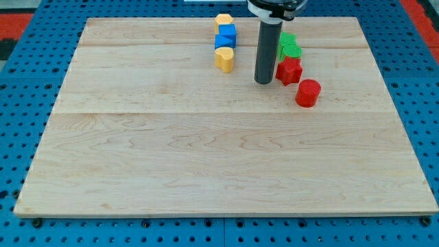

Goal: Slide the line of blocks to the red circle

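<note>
A line of blocks runs down the view's top middle: a yellow hexagon [223, 20], a blue cube [227, 31], a second blue block [223, 42] and a yellow heart-like block [224, 59]. The red circle [308, 92] is a short red cylinder to the right. A red star [289, 70] lies up-left of it. Two green blocks [289, 45] sit above the star. My tip [263, 81] stands between the line and the red star, just left of the star, apart from the yellow block.
The wooden board [206, 158] rests on a blue pegboard table [20, 103]. The arm's head [273, 8] hangs over the board's top edge.
</note>
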Robot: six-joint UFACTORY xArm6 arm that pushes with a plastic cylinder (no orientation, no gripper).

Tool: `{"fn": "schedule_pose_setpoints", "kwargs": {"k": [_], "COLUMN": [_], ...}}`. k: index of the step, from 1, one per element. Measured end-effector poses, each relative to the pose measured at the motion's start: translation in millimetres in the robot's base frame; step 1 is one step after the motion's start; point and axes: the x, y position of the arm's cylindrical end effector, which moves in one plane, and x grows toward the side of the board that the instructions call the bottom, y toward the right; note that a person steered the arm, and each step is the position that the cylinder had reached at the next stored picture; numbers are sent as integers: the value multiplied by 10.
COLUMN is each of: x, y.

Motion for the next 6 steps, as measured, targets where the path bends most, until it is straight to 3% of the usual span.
{"fn": "schedule_pose_setpoints", "kwargs": {"k": [3,4,5,6], "x": [-1273,-1018,-438,-202], "y": [104,472,618,618]}}
